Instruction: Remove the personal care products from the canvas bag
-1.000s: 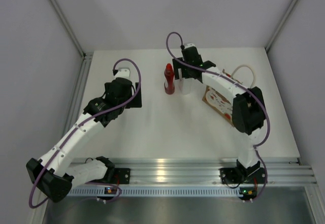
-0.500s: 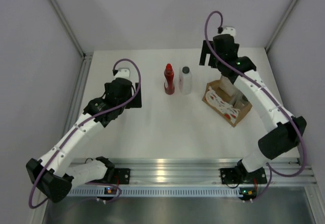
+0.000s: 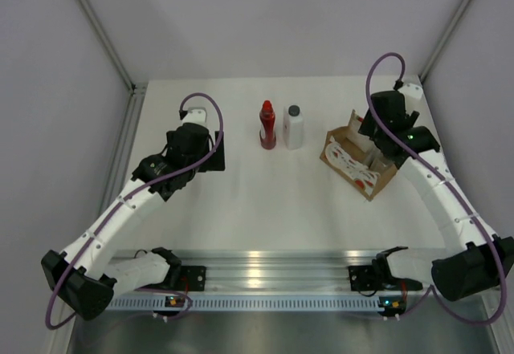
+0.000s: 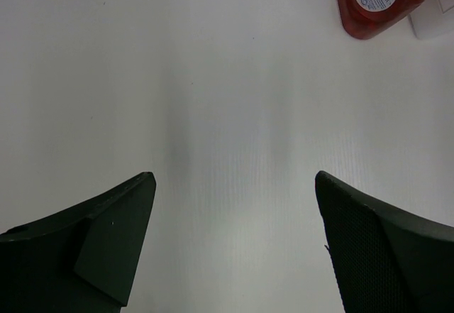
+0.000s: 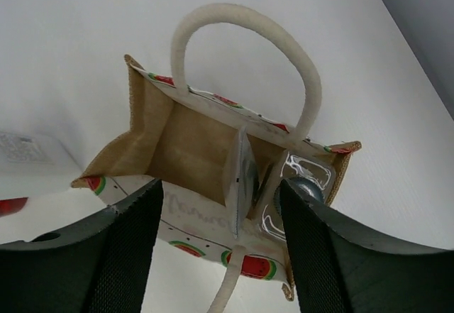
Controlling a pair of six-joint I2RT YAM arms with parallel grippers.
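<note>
Top external view, from the near edge of the white table (image 3: 265, 209): the left gripper (image 4: 230, 206) hangs over bare surface left of centre, fingers spread wide and holding nothing, well apart from the bag.

Toward the far right corner stands the small tan canvas bag (image 5: 177, 143) with its watermelon print. The right gripper (image 5: 220, 213) is above its mouth, jaws parted and empty. Inside, at the right end, a slim grey-white tapered tube (image 5: 237, 178) leans just beside a clear bottle with a dark cap (image 5: 298, 192).

The pale cream looped handle (image 5: 305, 93) arches over that end, so a descending finger could snag it and drag or tip the light bag. With the two items so close, the jaws might pinch both, or catch the fabric wall. Nothing pins the bag, so it may lift along with the product.

At the middle of the far edge, the red bottle with a red cap (image 3: 267, 125) and the white bottle with a dark cap (image 3: 294, 128) stand upright side by side. A dragged bag could knock them over.
</note>
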